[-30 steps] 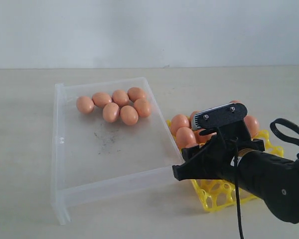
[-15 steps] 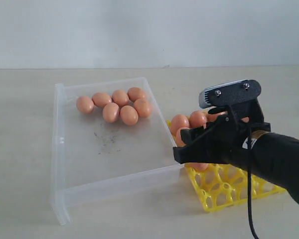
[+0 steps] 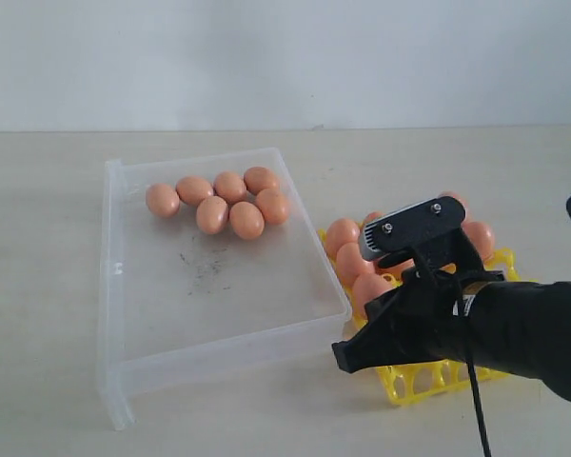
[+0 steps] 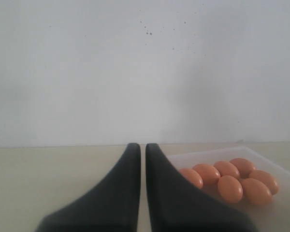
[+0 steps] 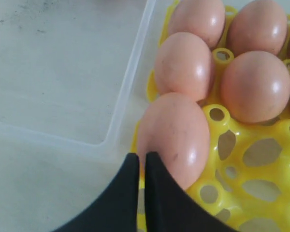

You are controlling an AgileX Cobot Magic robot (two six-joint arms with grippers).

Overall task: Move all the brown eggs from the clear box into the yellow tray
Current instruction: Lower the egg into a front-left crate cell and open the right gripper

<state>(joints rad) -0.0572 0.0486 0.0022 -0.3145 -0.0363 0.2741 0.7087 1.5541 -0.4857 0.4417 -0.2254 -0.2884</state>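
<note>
Seven brown eggs (image 3: 230,187) lie in a tight cluster at the far end of the clear box (image 3: 219,286), some touching one another, on the left-centre of the pale worktop (image 3: 48,333). The rest of the box floor is bare apart from dark scuffs. Just beside the box's right wall sits the yellow tray (image 3: 404,381), with more eggs in the cups along its far and box-side edges. How many there are cannot be counted, because the black right arm crosses in front of the tray. The right end effector (image 3: 347,354) hangs low over the tray's near corner, next to the corner of the box. In the right wrist view this end effector (image 5: 142,158) has its two dark fingers pressed together with nothing between them. Their tips are right at the nearest egg (image 5: 174,137), which sits in a cup along the tray's box-side edge; six other eggs fill the cups beyond it. The left end effector (image 4: 142,147) appears only in its own wrist view. Its fingers are drawn together with a thin seam between them, holding nothing, and the eggs in the box (image 4: 230,188) lie past them below a plain white wall (image 4: 145,72).
</note>
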